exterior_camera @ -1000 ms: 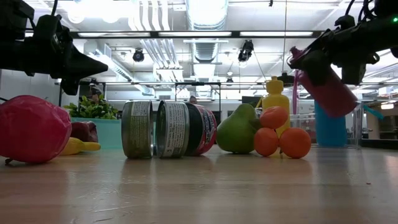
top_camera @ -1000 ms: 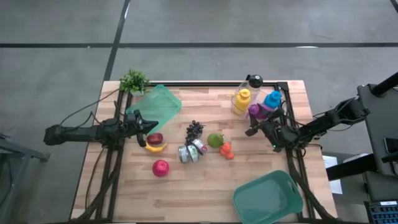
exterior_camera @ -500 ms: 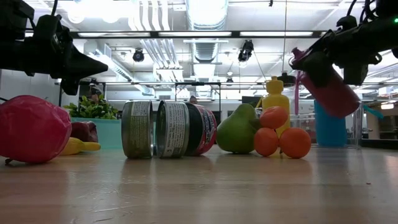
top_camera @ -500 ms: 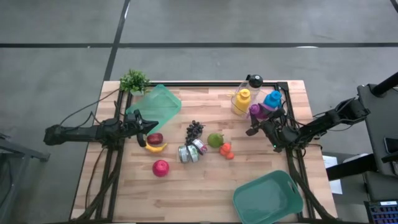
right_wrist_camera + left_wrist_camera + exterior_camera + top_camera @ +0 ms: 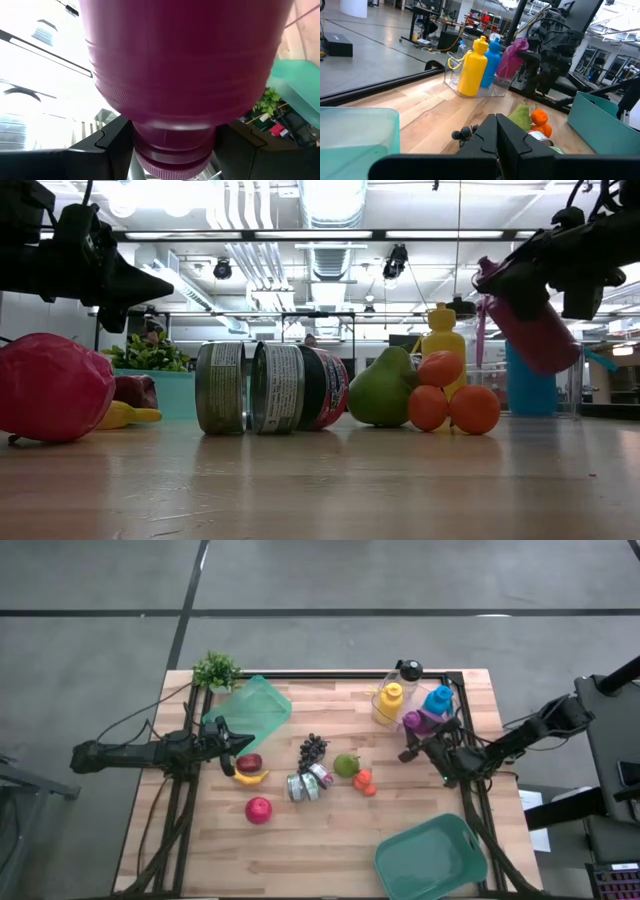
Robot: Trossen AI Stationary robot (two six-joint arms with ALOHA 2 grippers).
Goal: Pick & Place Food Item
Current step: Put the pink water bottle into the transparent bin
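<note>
Left tool closed; right tool gripping, raised.

magenta bottle tilted, held above table

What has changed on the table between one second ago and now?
The right hand, shut on the purple bottle, carried it slightly toward the table's right edge, still lifted and tilted. The left hand stayed shut above the banana. The cans, pear and oranges did not move.
</note>
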